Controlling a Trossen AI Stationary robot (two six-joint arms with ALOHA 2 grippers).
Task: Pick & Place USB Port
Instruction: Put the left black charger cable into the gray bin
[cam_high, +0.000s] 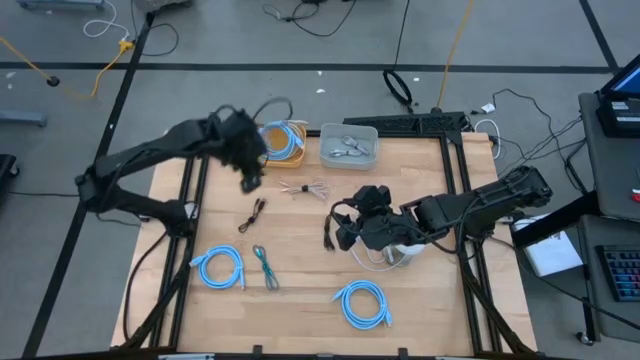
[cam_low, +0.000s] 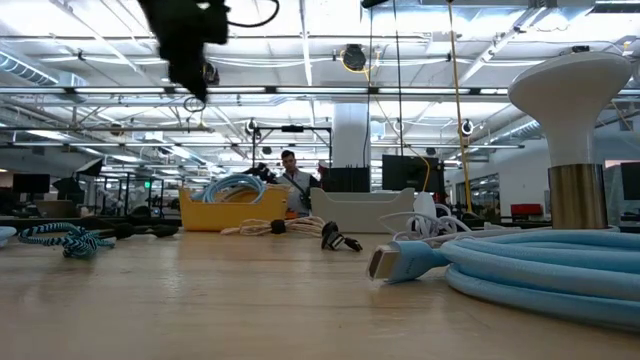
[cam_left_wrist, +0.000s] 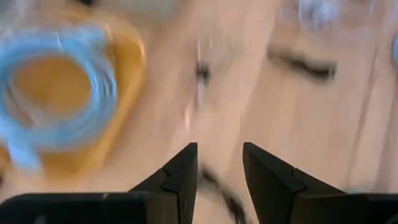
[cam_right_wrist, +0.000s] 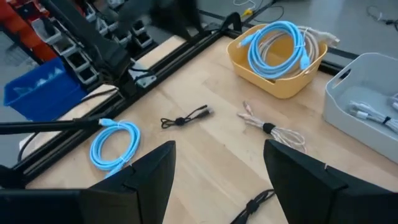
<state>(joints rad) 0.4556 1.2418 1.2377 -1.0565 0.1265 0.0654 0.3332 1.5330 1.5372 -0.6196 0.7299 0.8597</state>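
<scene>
Two coiled light-blue cables are counted on the bare table, and a third in the yellow bin (cam_high: 283, 141). One grey bin (cam_high: 349, 146) is seen. Two small black cables (cam_high: 253, 213) (cam_high: 328, 231), one teal bundle (cam_high: 265, 266) and one pale bundle (cam_high: 305, 187) are counted.

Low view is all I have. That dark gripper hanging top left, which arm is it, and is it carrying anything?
Observer: It's the left gripper. Its wrist view shows the fingers apart with nothing between them.
Operator: What's underneath it?
Observer: Bare table, right beside the yellow bin, which holds a coiled blue cable.
Operator: And the right arm?
Observer: The right gripper is over mid-table, open and empty.
</scene>
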